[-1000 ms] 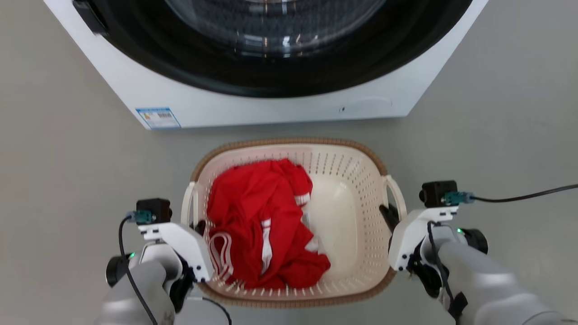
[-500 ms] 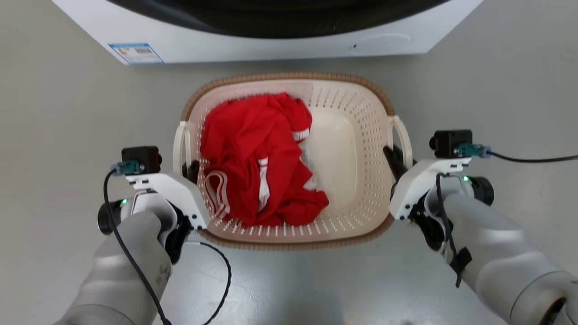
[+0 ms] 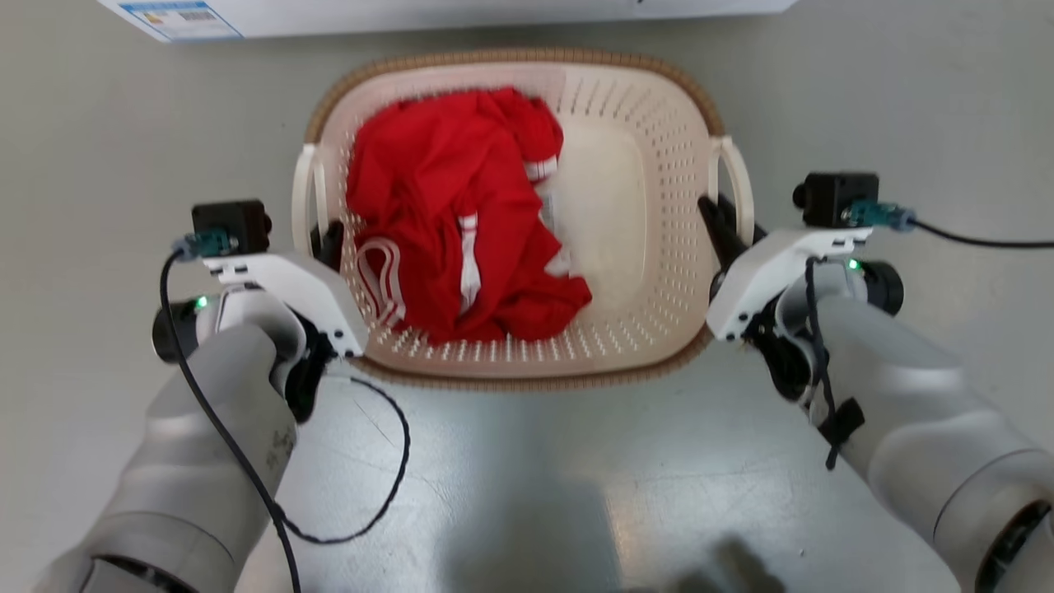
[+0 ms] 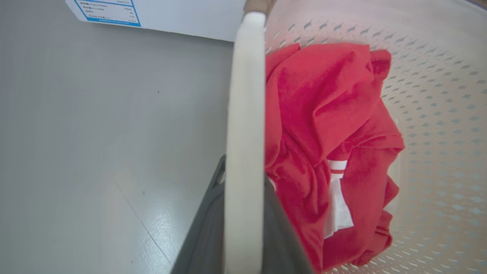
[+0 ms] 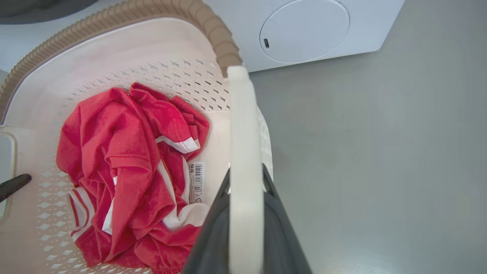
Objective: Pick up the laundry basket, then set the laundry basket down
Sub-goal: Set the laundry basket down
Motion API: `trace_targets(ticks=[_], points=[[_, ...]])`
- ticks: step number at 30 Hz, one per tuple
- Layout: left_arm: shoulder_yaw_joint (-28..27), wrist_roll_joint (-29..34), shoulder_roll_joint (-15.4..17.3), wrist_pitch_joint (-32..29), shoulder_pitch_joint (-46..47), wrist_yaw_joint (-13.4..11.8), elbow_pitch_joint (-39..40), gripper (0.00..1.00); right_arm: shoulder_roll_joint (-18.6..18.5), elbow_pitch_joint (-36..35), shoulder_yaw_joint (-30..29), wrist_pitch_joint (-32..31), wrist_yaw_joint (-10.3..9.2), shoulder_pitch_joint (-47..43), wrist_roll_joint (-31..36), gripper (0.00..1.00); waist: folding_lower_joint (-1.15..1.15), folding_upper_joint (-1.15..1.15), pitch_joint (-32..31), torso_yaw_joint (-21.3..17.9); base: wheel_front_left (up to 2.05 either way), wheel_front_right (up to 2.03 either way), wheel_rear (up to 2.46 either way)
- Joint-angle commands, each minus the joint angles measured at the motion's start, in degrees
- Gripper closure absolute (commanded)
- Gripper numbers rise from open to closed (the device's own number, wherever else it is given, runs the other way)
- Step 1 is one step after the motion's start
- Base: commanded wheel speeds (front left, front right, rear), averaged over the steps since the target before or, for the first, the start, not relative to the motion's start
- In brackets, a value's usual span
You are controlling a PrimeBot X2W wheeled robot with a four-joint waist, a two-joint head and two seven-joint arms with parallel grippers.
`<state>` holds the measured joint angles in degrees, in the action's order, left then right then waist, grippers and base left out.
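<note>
Robot holds a laundry load in both arms: a basket [image 3: 659, 214] sits between 2 grippers on a grey floor [image 3: 107, 123], just in front of a washer [image 3: 494, 10].

The left gripper [image 3: 331, 240] is pinched on the left handle [image 3: 303, 193] and the right gripper [image 3: 715, 216] on the right handle [image 3: 737, 185]. In each wrist view a white loop runs up between 2 dark fingers pressed against it, 1 on the floor side and 1 on the basket side.

The matched grips look chosen for balance. With 1 gripper at each end, at about the same point on each loop, the basket should hang level rather than tip. The fingers point away from the robot and lie along the loops, which gives them a long stretch of plastic to bear on.

A red shirt [image 3: 445, 189] with white trim lies bunched in the half nearer the robot's left arm, and the other half of the base is bare. That arm probably carries a little more, though cloth adds little weight.

Whether the basket is clear of the floor cannot be told from these angles. The grips are made, and the set-down appears to be the step in hand, with the release to follow.

A slack black cable [image 3: 407, 449] from the left wrist loops over the floor near the basket's near rim. It could snag or end up under the base when the basket comes down.
</note>
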<state>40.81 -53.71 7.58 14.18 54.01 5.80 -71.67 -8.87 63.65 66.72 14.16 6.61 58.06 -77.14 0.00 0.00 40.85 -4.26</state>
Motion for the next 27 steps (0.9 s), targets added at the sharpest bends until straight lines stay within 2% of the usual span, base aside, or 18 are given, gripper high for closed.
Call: trace_targets(ticks=[1, 13, 20, 27], points=[[-1.59, 0.69, 1.82, 0.80, 1.89, -0.73, 1.39, 1.00, 0.61, -1.27, -0.30, 0.81, 0.88, -0.59, 0.58, 1.00, 0.00, 0.00, 1.73, -0.17, 0.00, 0.00, 0.00], [-5.27, 5.51, 2.55, 0.81, 5.51, -2.67, 4.16, 1.00, 0.64, -3.73, -5.94, 0.83, 0.88, 2.92, 5.50, 1.00, 0.00, 0.00, 9.31, 0.18, 0.00, 0.00, 0.00], [-7.22, 7.91, 2.27, 0.82, 6.02, -3.30, 4.63, 1.00, 1.02, -4.79, -8.97, 0.84, 0.88, 2.48, 8.04, 1.00, 0.00, 0.00, 10.83, 0.44, 0.00, 0.00, 0.00], [-8.84, 9.34, 1.57, 0.82, 6.25, -2.83, 3.78, 1.00, 1.64, -4.77, -10.70, 0.84, 0.88, 1.89, 9.29, 1.00, 0.00, 0.00, 11.63, 0.59, 0.00, 0.00, 0.00]])
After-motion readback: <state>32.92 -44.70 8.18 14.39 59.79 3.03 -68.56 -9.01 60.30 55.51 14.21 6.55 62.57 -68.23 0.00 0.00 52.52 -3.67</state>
